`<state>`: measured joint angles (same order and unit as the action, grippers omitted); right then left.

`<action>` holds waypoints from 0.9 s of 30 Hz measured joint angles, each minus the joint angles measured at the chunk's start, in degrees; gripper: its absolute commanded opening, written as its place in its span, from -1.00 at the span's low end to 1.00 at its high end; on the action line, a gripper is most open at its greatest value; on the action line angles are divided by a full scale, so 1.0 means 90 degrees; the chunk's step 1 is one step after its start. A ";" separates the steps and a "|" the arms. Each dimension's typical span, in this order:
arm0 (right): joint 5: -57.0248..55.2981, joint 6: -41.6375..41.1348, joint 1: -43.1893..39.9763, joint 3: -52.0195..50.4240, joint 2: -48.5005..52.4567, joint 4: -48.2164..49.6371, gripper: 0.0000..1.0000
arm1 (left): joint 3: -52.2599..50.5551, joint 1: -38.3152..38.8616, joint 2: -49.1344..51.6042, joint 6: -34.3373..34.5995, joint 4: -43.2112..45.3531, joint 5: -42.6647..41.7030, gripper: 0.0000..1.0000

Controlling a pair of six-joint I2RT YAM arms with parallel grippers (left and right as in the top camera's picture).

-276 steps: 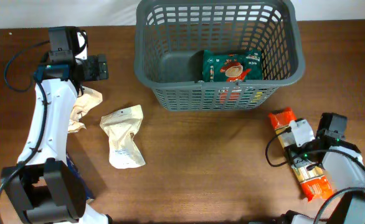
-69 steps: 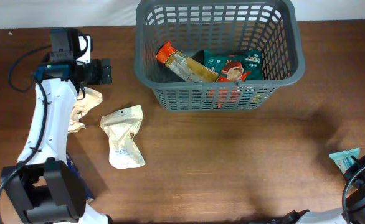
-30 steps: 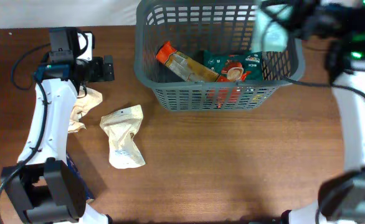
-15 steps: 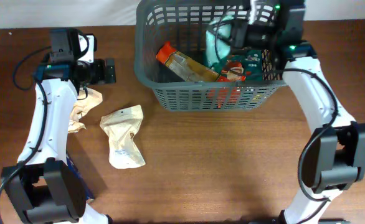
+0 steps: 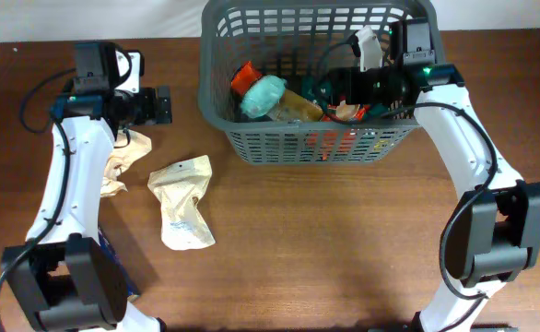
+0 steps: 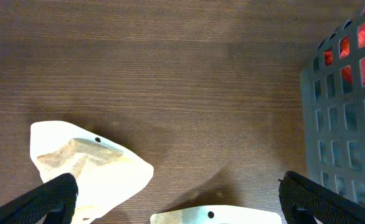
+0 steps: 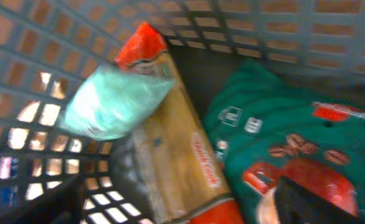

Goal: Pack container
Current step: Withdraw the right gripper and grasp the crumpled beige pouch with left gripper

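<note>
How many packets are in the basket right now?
3. A pale teal pouch is over an orange-ended packet in the basket; a dark green coffee packet lies beside them. More could be hidden underneath.

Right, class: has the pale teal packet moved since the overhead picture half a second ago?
Yes. The teal packet has gone left within the basket, from over the green coffee bag to the orange packet.

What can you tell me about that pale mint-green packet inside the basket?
The mint-green packet is a small, soft-looking pouch, puffy and rounded, its print too blurred to read. It lies tilted in the left part of the grey basket, seemingly resting on a long tan packet with orange ends. The right gripper hangs apart from it.
</note>
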<state>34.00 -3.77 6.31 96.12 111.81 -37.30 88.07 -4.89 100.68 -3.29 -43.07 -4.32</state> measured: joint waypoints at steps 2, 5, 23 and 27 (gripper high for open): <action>-0.0012 0.0136 0.0000 0.0078 0.0000 -0.0121 0.98 | 0.0000 -0.0002 0.0005 -0.0024 0.0000 0.0010 0.99; 0.0104 0.0202 -0.0005 0.0687 0.0002 -0.0670 0.99 | 0.0000 -0.0002 0.0005 -0.0044 0.0002 0.0151 0.98; -0.2686 0.1258 -0.1520 0.8162 -0.0301 -0.6263 0.98 | 0.0000 -0.1107 0.0007 0.0121 -0.0243 0.0811 1.00; -0.3288 0.1069 -0.2142 0.8245 -0.0415 -0.6424 0.99 | 0.0000 -0.1632 0.0032 0.0355 -0.1105 0.0481 1.00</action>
<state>4.40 5.85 -12.97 170.32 108.07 -95.11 88.07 -19.57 100.97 -0.10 -53.01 0.01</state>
